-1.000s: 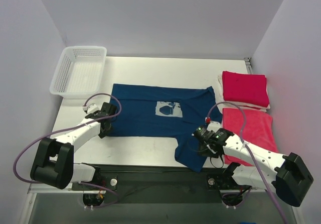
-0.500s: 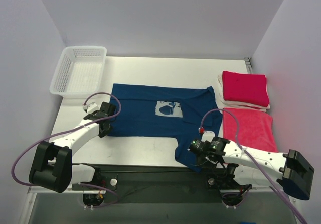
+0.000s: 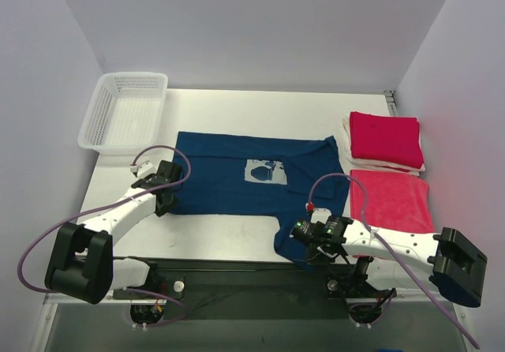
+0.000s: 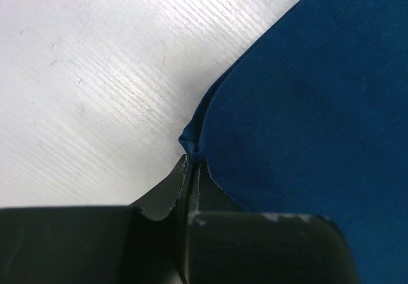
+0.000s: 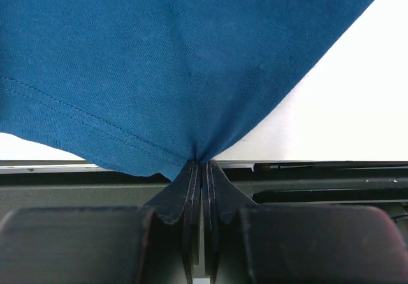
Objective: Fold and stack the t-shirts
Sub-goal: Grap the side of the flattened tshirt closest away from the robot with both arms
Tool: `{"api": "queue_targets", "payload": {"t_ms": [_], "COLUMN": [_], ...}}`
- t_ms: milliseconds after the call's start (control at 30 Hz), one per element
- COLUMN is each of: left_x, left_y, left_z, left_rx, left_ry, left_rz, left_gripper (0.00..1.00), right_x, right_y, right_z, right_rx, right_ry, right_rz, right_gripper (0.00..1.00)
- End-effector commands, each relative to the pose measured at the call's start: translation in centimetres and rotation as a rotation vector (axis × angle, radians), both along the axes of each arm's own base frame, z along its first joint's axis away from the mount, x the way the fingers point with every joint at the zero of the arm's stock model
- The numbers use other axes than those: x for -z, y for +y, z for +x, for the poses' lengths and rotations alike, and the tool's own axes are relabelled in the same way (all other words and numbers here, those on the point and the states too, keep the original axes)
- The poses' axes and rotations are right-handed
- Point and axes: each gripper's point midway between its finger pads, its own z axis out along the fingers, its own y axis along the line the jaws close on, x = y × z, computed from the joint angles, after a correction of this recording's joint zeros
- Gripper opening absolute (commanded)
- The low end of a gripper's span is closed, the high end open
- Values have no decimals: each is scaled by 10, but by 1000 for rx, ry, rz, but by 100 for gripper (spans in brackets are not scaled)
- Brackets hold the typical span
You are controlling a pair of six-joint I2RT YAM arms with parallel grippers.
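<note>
The navy t-shirt [image 3: 237, 182] with a pale print lies spread across the middle of the table, its near right corner hanging at the front edge. My left gripper [image 3: 167, 202] is shut on the shirt's near left corner; the left wrist view shows the pinched cloth [image 4: 191, 145] at the fingertips. My right gripper [image 3: 301, 231] is shut on the near right hem, and the cloth [image 5: 191, 74] puckers at the fingertips. A folded crimson t-shirt [image 3: 387, 139] lies at the back right. A pinkish-red cloth [image 3: 390, 202] lies flat in front of it.
A white mesh basket [image 3: 125, 121] stands at the back left corner. The table's front edge [image 3: 237, 261] runs just short of the navy shirt's hanging corner. White walls close in the left, back and right sides.
My right gripper has moved left and toward the front edge and closed on the hem. The right arm has stretched lower along the table's edge. The left gripper has stayed in place.
</note>
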Motion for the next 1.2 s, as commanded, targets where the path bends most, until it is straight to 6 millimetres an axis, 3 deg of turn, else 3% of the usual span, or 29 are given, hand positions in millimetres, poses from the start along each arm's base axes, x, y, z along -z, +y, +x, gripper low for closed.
{"api": "queue_targets", "payload": {"t_ms": [0,100,267,433,700,933,1167], "left_x": [-12,-14,-27,-42,-58,-64,-75], "left_y": [-1,-1,0,1,2,3,-2], "left_z": [8,7,5,-5,-24,-37,-15], "left_rx": [9,11,14,24,26,24,29], "left_ry": [-42,-48,-74,-105,-131,-147,-189], "left_rz": [-12,-10,-12,-23,-44,-57,-53], "left_gripper": [0,0,0,0,0,0,0], "right_x": [13,7,-23,-53,-85,-112,-165], "right_y": [-18,-22,-40,-65,-87,-81,-66], "right_z": [-1,0,11,17,19,33,72], "right_rx": [14,27,95,186,243,257,205], "right_ry": [-13,-36,-151,-255,-335,-430,-611], "right_rz": [-75,-78,-127,-129,-119,-61,-104], "right_gripper": [0,0,0,0,0,0,0]}}
